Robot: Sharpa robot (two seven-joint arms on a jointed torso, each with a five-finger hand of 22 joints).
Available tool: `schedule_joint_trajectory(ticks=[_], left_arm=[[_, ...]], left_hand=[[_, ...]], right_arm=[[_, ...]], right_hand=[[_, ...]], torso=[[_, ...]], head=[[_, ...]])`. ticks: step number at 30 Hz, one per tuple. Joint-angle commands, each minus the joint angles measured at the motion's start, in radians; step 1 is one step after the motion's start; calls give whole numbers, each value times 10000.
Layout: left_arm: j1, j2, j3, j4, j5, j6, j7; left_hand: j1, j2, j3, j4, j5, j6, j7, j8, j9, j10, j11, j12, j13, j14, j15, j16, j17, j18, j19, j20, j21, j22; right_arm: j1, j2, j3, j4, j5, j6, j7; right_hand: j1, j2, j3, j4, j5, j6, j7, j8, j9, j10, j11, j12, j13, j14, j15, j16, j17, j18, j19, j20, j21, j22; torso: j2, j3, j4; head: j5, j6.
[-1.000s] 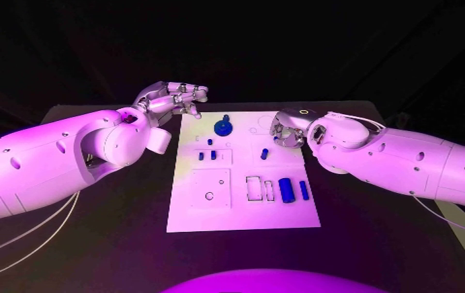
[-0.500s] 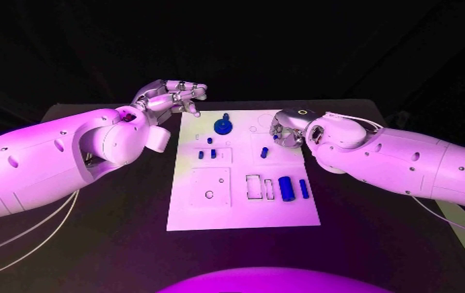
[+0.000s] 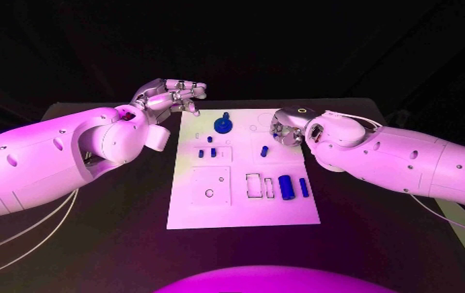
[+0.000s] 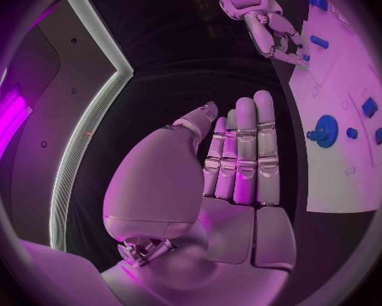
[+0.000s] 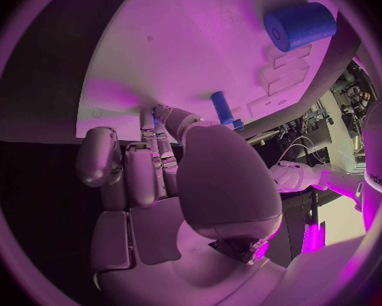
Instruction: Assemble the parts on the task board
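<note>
While the board (image 3: 242,172) lies flat in the middle of the table (image 3: 116,239), the left hand (image 3: 173,97) hangs off the board's far left corner, holding nothing; in the left wrist view its fingers (image 4: 246,149) are straight and pressed side by side. The right hand (image 3: 284,130) is low over the board's far right part. In the right wrist view its fingers (image 5: 127,166) bend toward the board with the thumb (image 5: 178,119) beside them, and something small and blue shows at the fingertips; I cannot tell whether it is pinched or just lying there.

On the board, a round gear (image 3: 224,128) sits at the far middle. Two small pegs (image 3: 206,153) stand nearer on the left, and one peg (image 3: 263,150) stands just beside the right hand. A thick cylinder (image 3: 287,187) and a thin bar (image 3: 303,188) lie side by side in the near right part, next to open rectangular slots (image 3: 252,186).
</note>
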Motion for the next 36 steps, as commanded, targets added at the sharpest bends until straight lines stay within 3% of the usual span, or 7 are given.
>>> schedule_joint_trajectory(ticks=[1, 7, 13, 22, 30, 36], left_arm=[[6, -2, 9, 30, 25, 110, -32], [7, -12, 9, 21, 1, 136, -70], [8, -10, 9, 0, -22, 184, -106], [8, 5, 9, -65, -37, 233, -147], [8, 15, 8, -103, -45, 263, -180], [8, 19, 8, -123, -59, 281, -189]], left_hand=[[159, -2, -4, -81, 4, -79, 30, -52, -13, -76, 16, 62, -7, 37, 31, -43, -29, 48, 72, 3, -59, -25], [332, 90, 80, -180, 27, -119, 63, -68, -21, -137, 35, 64, -20, 23, 33, -59, -69, 48, 108, -10, -83, -46], [343, 87, 82, -195, 25, -145, 79, -80, -26, -167, 50, 59, -26, 19, 40, -63, -81, 45, 114, -9, -90, -51], [336, 83, 77, -198, 20, -177, 97, -95, -32, -202, 67, 53, -33, 10, 52, -68, -94, 40, 116, -5, -100, -57], [333, 80, 75, -200, 19, -194, 106, -103, -35, -221, 75, 50, -37, 6, 58, -71, -101, 39, 116, -2, -106, -61], [322, 74, 66, -201, 15, -223, 120, -115, -39, -254, 90, 47, -42, -4, 69, -77, -114, 36, 115, 5, -118, -68]], right_arm=[[-85, -22, -62, -79, 288, 562, -21], [-86, -67, -61, -3, 450, 276, 70], [-69, -138, -53, 94, 484, -376, 95], [91, -352, -13, 347, 579, -995, 140], [222, -861, 48, 1162, 778, -980, 122], [374, -1273, 123, 2361, 842, -1067, 90]], right_hand=[[59, 180, 85, -56, -14, 54, 28, 35, 10, 65, 13, -47, -20, 444, -35, 37, 15, -186, 81, -17, 49, 240], [36, 185, 115, -84, -7, 71, 28, 36, 14, 94, 9, -68, -29, 444, -36, 41, 17, -201, 115, -16, 124, 294], [-6, 148, 148, -144, 31, 80, 32, 28, 18, 129, 9, -109, -44, 447, -37, 52, 27, -217, 152, -16, 207, 359], [-131, 48, 148, -207, 95, 99, 41, 16, 23, 179, 15, -172, -64, 448, -31, 61, 28, -236, 194, -10, 308, 445], [-202, 7, 126, -220, 90, 120, 34, 17, 28, 210, 11, -195, -69, 446, -30, 56, 17, -236, 189, -6, 309, 458], [-225, -1, 120, -222, 91, 128, 32, 18, 31, 225, 8, -201, -70, 448, -31, 65, 29, -248, 218, -5, 364, 494]], torso=[[1, -4, -17], [-9, -6, -6], [-8, 1, -6], [-9, 0, -28], [-19, -10, -14], [-24, -9, -19]], head=[[12, -18], [5, -23], [17, -8], [15, 35], [52, 34], [203, 96]])
